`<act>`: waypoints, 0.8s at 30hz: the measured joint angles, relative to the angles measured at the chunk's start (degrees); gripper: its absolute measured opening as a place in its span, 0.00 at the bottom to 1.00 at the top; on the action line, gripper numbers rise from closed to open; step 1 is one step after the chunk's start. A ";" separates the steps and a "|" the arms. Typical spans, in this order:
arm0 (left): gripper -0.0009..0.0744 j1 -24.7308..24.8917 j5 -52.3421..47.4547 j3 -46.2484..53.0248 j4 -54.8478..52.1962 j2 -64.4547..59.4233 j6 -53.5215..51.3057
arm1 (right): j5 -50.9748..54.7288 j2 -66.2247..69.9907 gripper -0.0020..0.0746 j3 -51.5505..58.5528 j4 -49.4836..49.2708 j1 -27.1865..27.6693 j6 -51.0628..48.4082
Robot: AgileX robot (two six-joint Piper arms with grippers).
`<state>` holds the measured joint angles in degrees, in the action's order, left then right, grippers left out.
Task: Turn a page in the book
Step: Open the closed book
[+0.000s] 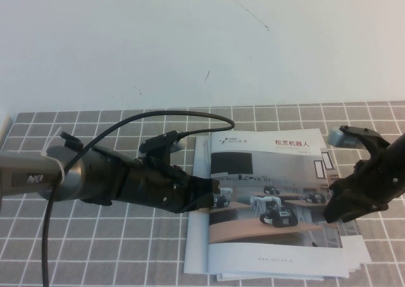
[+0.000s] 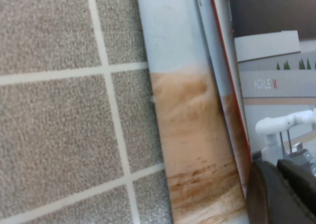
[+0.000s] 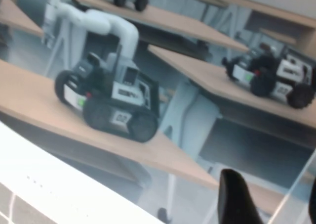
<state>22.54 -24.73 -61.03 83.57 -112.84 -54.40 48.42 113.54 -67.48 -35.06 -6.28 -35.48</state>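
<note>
Underneath everything we see a grey tiled mat (image 1: 114,249) with pale grid lines, its speckled texture clear in the left wrist view, and behind it a plain white wall (image 1: 190,40) marked by a few faint scuffs. Lying closed on the mat, right of centre, is the book (image 1: 272,192), its white cover bearing a red Chinese title and a photo of wheeled robots on wooden desks. It sits on top of similar white booklets (image 1: 354,258), whose edges poke out at its lower right corner.

Our left gripper (image 1: 212,198) reaches across from the left and rests at the book's spine-side edge, over the cover photo; its fingers are shut. A black cable (image 1: 158,117) loops over that arm. In the left wrist view the booklet edges fan out slightly beside the mat.

Our right gripper (image 1: 345,176) sits at the book's right edge, jaws about half open with nothing between them, both fingertips down near the page edge. Its wrist view shows the cover photo close below a dark fingertip (image 3: 236,199).
</note>
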 joint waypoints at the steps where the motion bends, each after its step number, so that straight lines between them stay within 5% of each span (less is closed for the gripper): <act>1: 0.01 0.00 0.00 0.00 0.00 0.00 0.00 | 0.00 0.00 0.44 0.00 0.27 0.00 0.12; 12: 0.01 0.00 -0.09 0.00 0.00 0.00 0.00 | -3.02 0.34 0.44 0.00 -9.49 0.11 -1.29; 24: 0.01 0.00 -0.09 0.00 0.00 0.00 -0.10 | -2.70 0.59 0.44 0.00 -3.32 0.11 0.90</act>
<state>22.54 -24.82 -61.03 83.57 -112.84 -54.50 45.72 114.13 -67.48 -38.38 -6.17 -34.58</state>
